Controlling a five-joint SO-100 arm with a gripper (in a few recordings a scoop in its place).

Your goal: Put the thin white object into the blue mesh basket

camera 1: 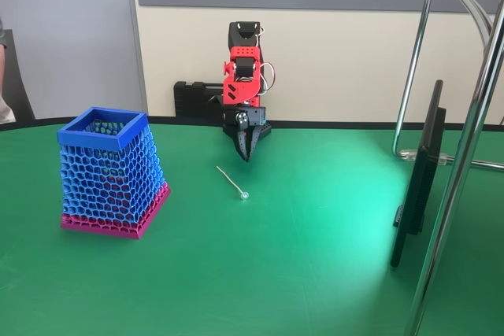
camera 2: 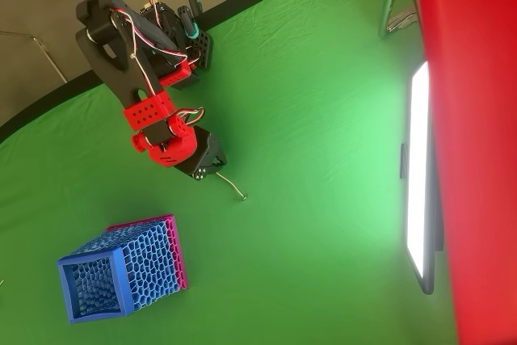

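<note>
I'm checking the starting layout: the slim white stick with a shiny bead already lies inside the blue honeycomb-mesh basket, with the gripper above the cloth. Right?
Not quite. In the fixed view the slim white stick lies on the green cloth, apart from the blue honeycomb-mesh basket. The gripper is above the cloth.

In the overhead view the gripper's point(camera 2: 212, 169) fingertips are tucked under its own black body, so how the jaws stand cannot be read there, and one end of the thin white object point(camera 2: 233, 187) disappears beneath it; in the fixed view the fingers point down close together, the gap between them too small to judge. The object's bead end is only a speck in both views. A person's arm point(camera 1: 3, 76) is cut off at the fixed view's left edge.
</note>
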